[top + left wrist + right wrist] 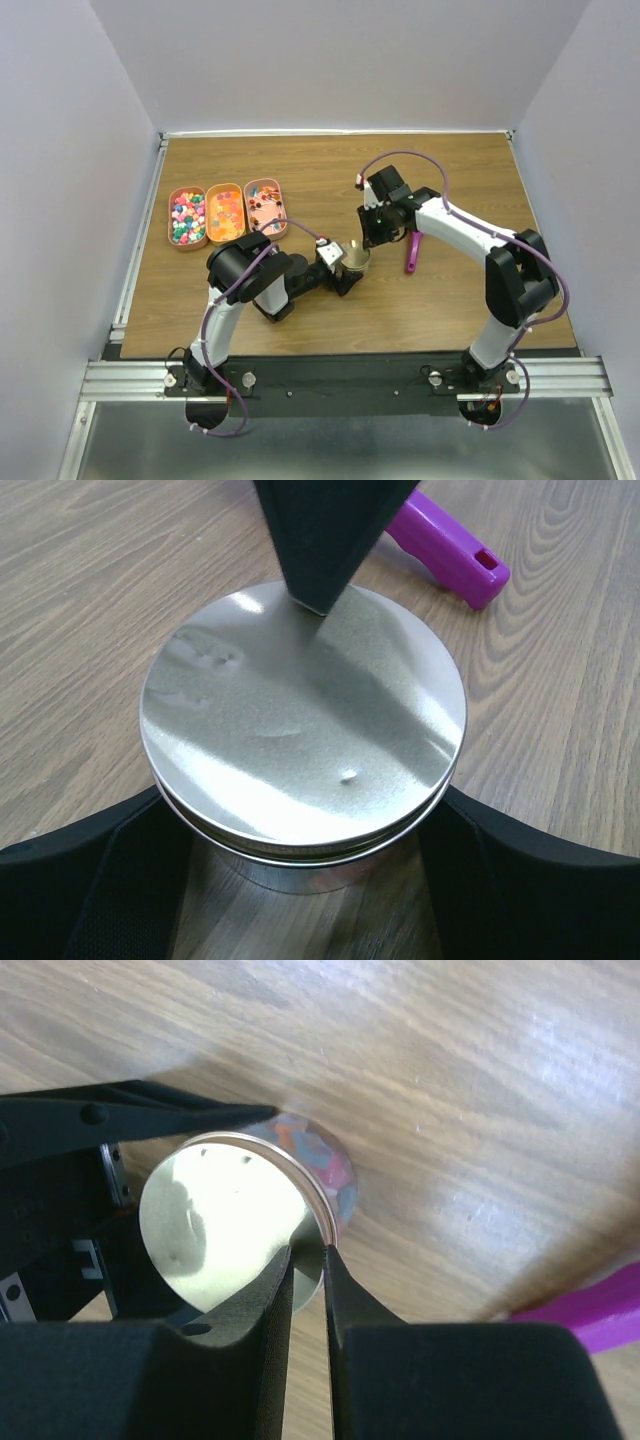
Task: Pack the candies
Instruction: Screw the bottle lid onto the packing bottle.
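candies, place: the candies lay in three oblong trays at the far left of the tabletop. More coloured ones showed through the glass of the jar near the middle.
candies, direction: each sweet was too small to tell a long axis or a pointing side. The trays lay side by side, with their long axes running away from the arms.
jar: it stood upright with the mouth upward, covered by a round metal lid.
left gripper: the fingers were spread wide and clamped on two opposite sides of the jar, just below the lid.
right gripper: it pointed down onto the lid, with the fingers drawn nearly together and only a thin gap between them. The tips were at the rim of the lid, on the side away from the left gripper. Whether they pinched the rim, I cannot tell.
candies to grippers: the candies in the jar were between the left fingers and just under the right tips. The candies in the trays were well apart from both, beyond the left arm.
scoop: magenta, it lay flat on the tabletop near the jar, on its right.
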